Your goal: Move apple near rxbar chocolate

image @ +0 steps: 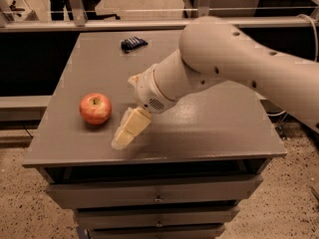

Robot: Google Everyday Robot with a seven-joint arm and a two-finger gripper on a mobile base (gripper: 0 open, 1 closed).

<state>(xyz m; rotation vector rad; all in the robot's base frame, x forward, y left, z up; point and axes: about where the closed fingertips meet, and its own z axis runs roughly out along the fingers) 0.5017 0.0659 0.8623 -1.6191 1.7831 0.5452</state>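
The apple (pixel 95 108) is round and red-orange with a short stem. It sits on the grey table top (pixel 199 133) near the left edge. My gripper (pixel 127 131) hangs just right of the apple, low over the table, a small gap apart from it. It holds nothing that I can see. The rxbar chocolate is hidden behind my arm (pixel 224 68), which crosses the middle and right of the table.
A small dark blue wrinkly packet (pixel 133 44) lies at the back of the table. The table is a drawer cabinet with drawers (pixel 154 195) below its front edge. A railing and dark shelf run behind it.
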